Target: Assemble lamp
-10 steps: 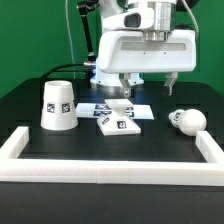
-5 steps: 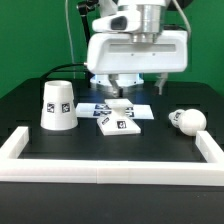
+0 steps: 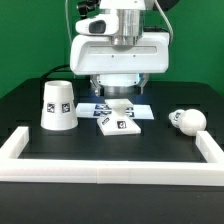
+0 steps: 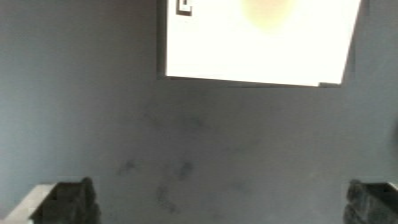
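The flat square lamp base [image 3: 118, 124] lies on the black table in the middle of the exterior view. The tapered shade [image 3: 57, 105] stands mouth down at the exterior view's left. The round-headed bulb [image 3: 186, 121] lies on its side at the right. My gripper [image 3: 120, 93] hangs open and empty above the table just behind the base. In the wrist view my gripper [image 4: 221, 205] shows both fingertips [image 4: 68, 203] far apart over bare table. A flat white panel [image 4: 254, 40] with a tag at its edge lies ahead; I cannot tell whether it is the base.
The marker board [image 3: 146, 109] lies behind the base, partly hidden by it. The long white rail frame [image 3: 110, 177] borders the table's front and both sides. A green wall stands behind.
My gripper has moved toward the exterior view's left, from above the right part of the marker board to above its middle. The lamp parts have not moved.
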`<state>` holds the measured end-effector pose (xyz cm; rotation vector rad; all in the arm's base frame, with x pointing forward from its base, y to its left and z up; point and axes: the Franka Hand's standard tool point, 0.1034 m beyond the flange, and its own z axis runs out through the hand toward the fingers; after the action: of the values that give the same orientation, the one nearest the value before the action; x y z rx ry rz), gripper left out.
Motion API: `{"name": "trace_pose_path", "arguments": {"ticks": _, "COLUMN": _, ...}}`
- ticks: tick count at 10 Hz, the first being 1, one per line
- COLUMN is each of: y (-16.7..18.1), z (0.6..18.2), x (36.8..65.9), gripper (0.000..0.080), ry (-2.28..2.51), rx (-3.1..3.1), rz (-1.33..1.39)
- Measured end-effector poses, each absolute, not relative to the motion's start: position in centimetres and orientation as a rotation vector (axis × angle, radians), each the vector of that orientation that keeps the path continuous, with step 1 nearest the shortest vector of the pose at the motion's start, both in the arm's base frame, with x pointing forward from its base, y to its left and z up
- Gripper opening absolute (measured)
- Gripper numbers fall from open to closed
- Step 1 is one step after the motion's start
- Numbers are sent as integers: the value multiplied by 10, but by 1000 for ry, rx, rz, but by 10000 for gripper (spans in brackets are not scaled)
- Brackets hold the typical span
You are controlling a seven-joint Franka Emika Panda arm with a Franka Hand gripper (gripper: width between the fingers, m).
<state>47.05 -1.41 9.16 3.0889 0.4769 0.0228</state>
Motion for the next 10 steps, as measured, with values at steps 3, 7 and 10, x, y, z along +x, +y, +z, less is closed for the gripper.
{"name": "trace_pose_path", "arguments": {"ticks": 3, "y": -15, "z": 92, "x": 460, "gripper": 699, "ry": 462, "rx": 3107, "rz": -183}}
{"name": "trace_pose_path", "arguments": {"ticks": 7, "y": -15, "z": 82, "x": 442, "gripper": 699, "ry": 492, "rx": 3122, "rz": -168}}
{"name": "trace_pose_path", "arguments": {"ticks": 10, "y": -14, "z": 78, "x": 439, "gripper": 699, "ry": 482, "rx": 3122, "rz": -161}}
